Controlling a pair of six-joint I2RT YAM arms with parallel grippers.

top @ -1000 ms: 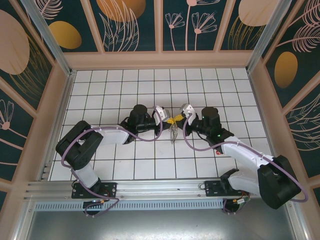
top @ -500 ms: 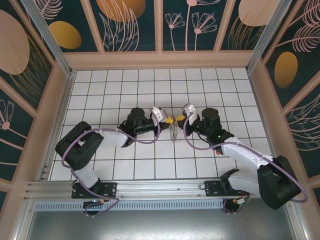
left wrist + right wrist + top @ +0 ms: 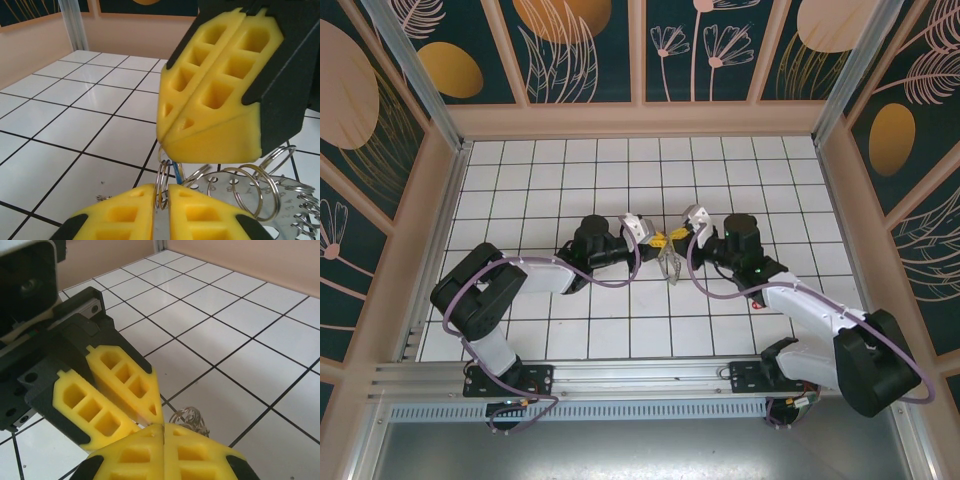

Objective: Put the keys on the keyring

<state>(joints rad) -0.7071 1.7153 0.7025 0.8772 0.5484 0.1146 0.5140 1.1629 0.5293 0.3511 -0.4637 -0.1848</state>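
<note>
The keyring hangs just below the two gripper tips, which meet over the middle of the tiled floor. In the left wrist view it is a silvery disc with numbered holes and wire loops on its rim. My left gripper stands narrowly open, with one wire loop in the gap between its yellow pads. Directly above it my right gripper is shut, and a loop plus a bluish strip come out from under its tip. From the right wrist, my right gripper pinches at the keyring. The keys themselves are too small to make out.
White tiles with black joints spread on all sides of the grippers. Peach walls and metal posts enclose the floor. Both arms reach in from the near rail.
The left gripper's pads have parted slightly around the wire loop. The keyring has shifted a little to the right. The right gripper stays shut.
</note>
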